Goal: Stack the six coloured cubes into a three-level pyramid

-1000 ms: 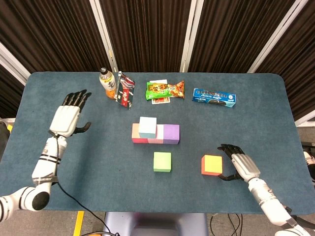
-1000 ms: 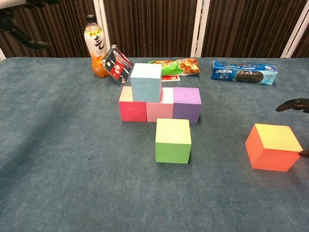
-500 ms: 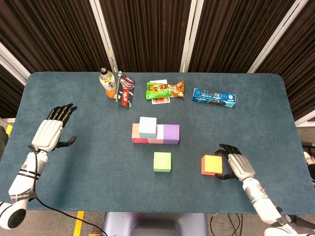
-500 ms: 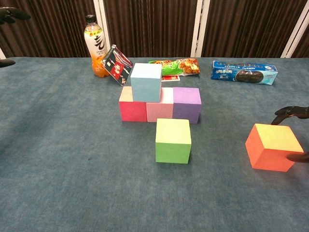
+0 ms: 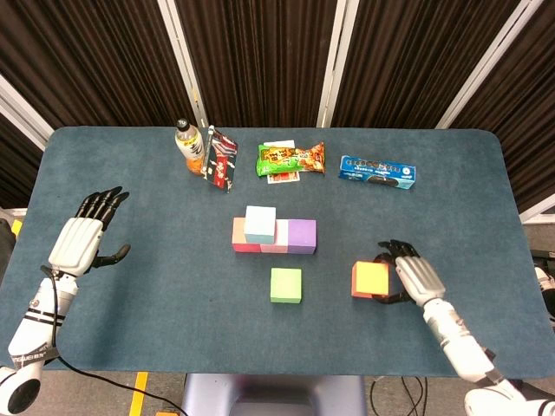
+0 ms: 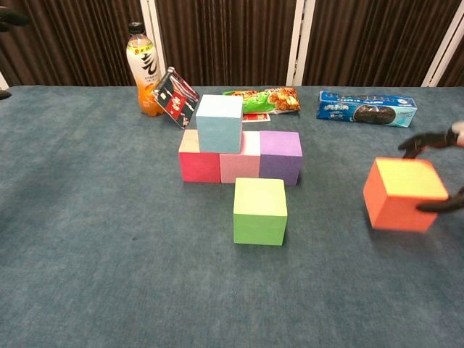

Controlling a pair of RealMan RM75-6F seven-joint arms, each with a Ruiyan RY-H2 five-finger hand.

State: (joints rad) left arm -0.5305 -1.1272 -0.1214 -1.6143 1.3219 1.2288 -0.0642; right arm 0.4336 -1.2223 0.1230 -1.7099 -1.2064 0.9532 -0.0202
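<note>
orange cube point(image 5: 371, 279) now lifted, right hand point(image 5: 414, 276) gripping

Left hand point(image 5: 80, 243), right hand point(image 5: 414, 276): white backs, black fingers point(image 5: 102, 201); forearms seemingly white.

— Can any print be read here?

— Hardly. The clear plastic bottle of orange drink point(image 6: 142, 69) bears dark characters on a pale label, too small to make out.

— And the long blue biscuit packet point(image 6: 367, 108)?

— White lettering runs along it, but it is blurred beyond reading.
</note>
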